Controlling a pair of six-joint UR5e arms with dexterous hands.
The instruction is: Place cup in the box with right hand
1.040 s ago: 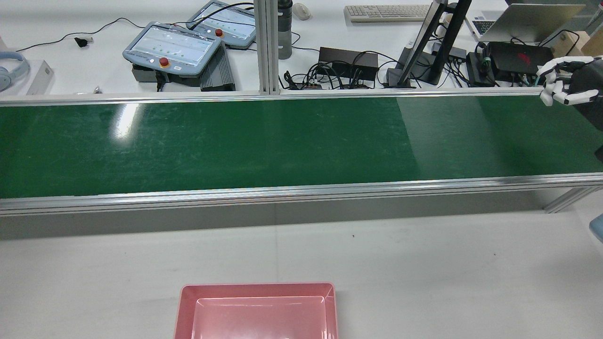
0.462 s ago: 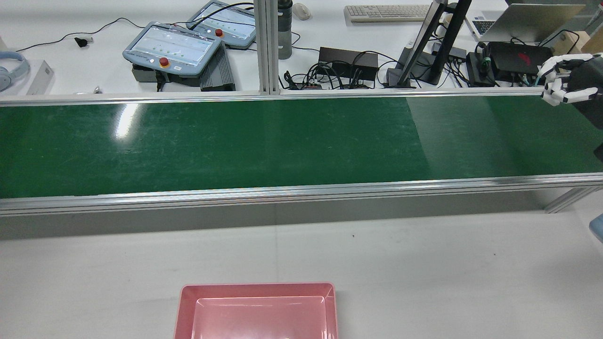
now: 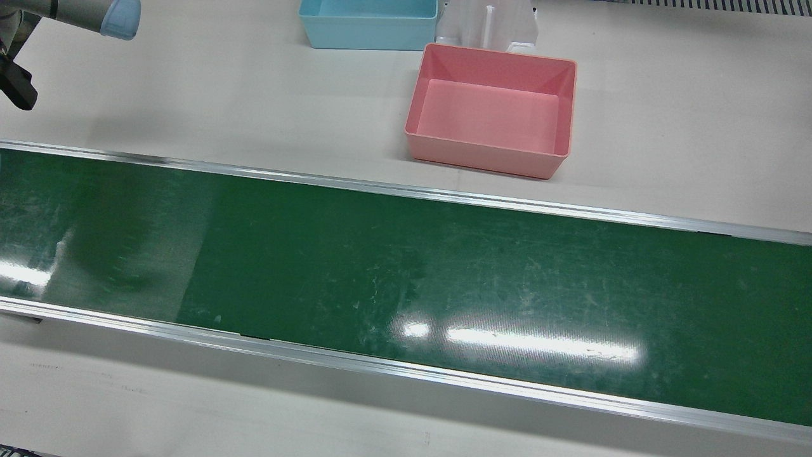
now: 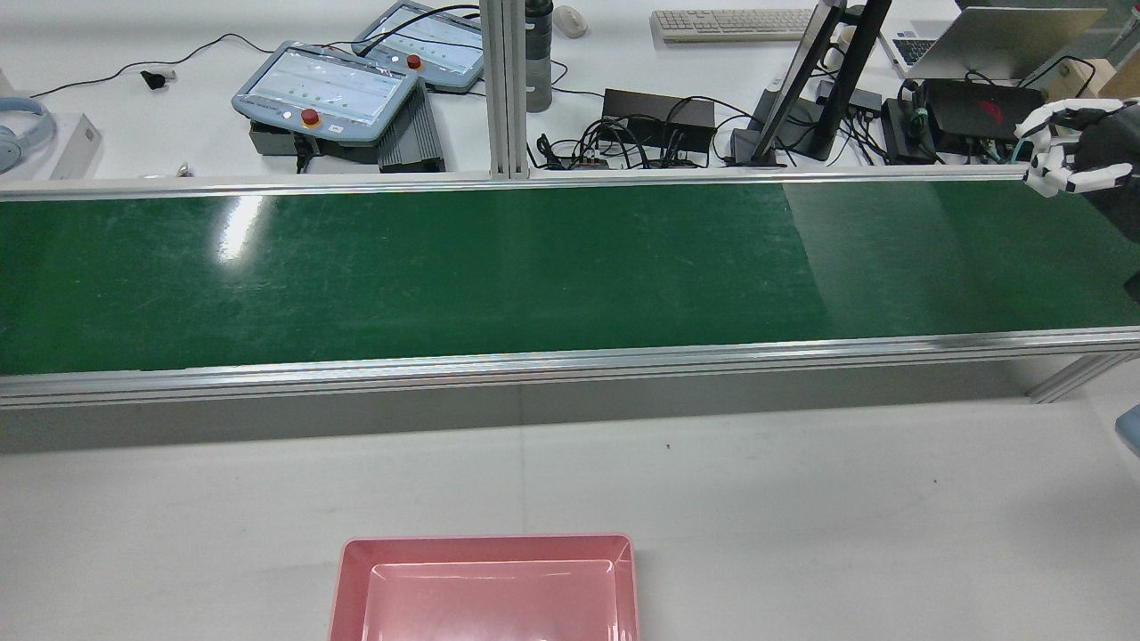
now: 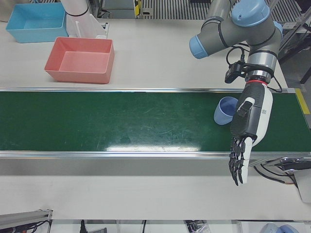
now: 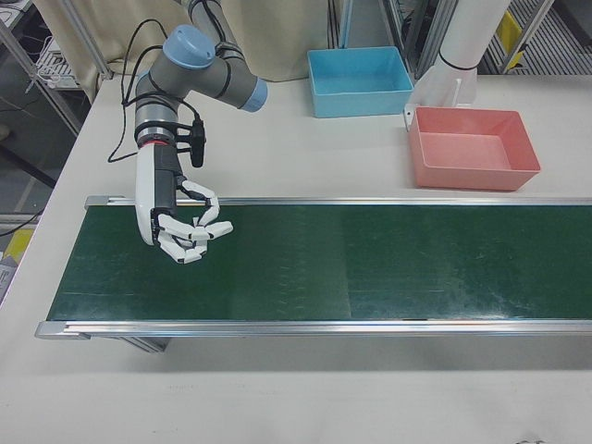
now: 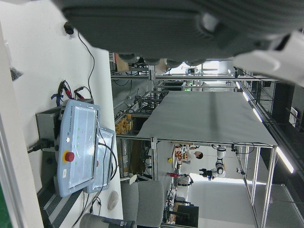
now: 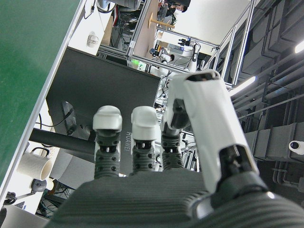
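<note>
The task is hardly begun: the pale blue plastic cup [image 5: 225, 110] lies on the green conveyor belt [image 5: 121, 121], far from the empty pink rectangular plastic box [image 5: 80, 60], and the right robot hand [image 6: 190, 231], fingers loosely curled, holds nothing.

The cup [image 5: 225, 110] lies on the belt [image 5: 121, 121] at the left arm's end, beside the left hand [image 5: 248, 131]. Two boxes [image 3: 491, 114] sit behind the belt.

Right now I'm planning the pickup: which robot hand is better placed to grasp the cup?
Left. The left robot hand hangs open close by the blue cup; the right robot hand is at the opposite end of the belt.
</note>
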